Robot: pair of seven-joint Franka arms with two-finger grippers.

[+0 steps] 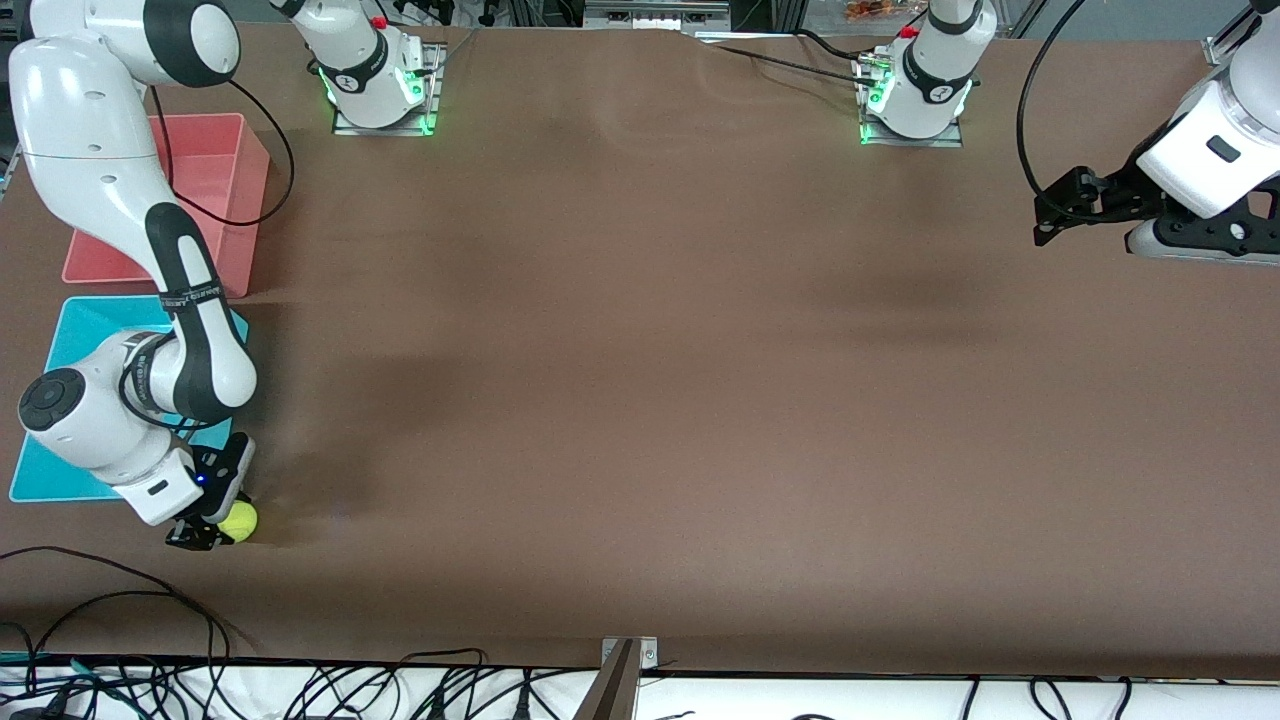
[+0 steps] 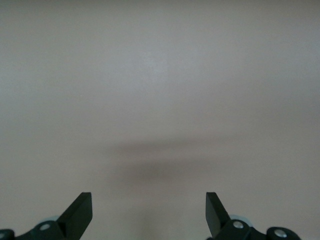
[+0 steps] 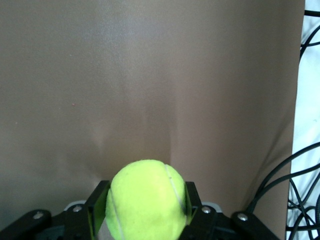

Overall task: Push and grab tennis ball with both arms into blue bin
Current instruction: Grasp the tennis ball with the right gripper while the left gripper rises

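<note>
The yellow-green tennis ball (image 1: 239, 521) (image 3: 146, 200) sits on the brown table near the front camera, at the right arm's end. My right gripper (image 1: 222, 528) (image 3: 145, 206) is shut on it, a black finger pressed against each side of the ball. The blue bin (image 1: 72, 338) lies just farther from the camera than the ball, largely hidden under the right arm. My left gripper (image 1: 1045, 217) (image 2: 149, 210) hangs open over bare table at the left arm's end, with nothing between its fingers.
A pink-red bin (image 1: 215, 165) stands farther from the camera than the blue bin. Loose black cables (image 1: 120, 600) trail along the table's front edge beside the ball. A metal bracket (image 1: 620, 665) sits at the middle of that edge.
</note>
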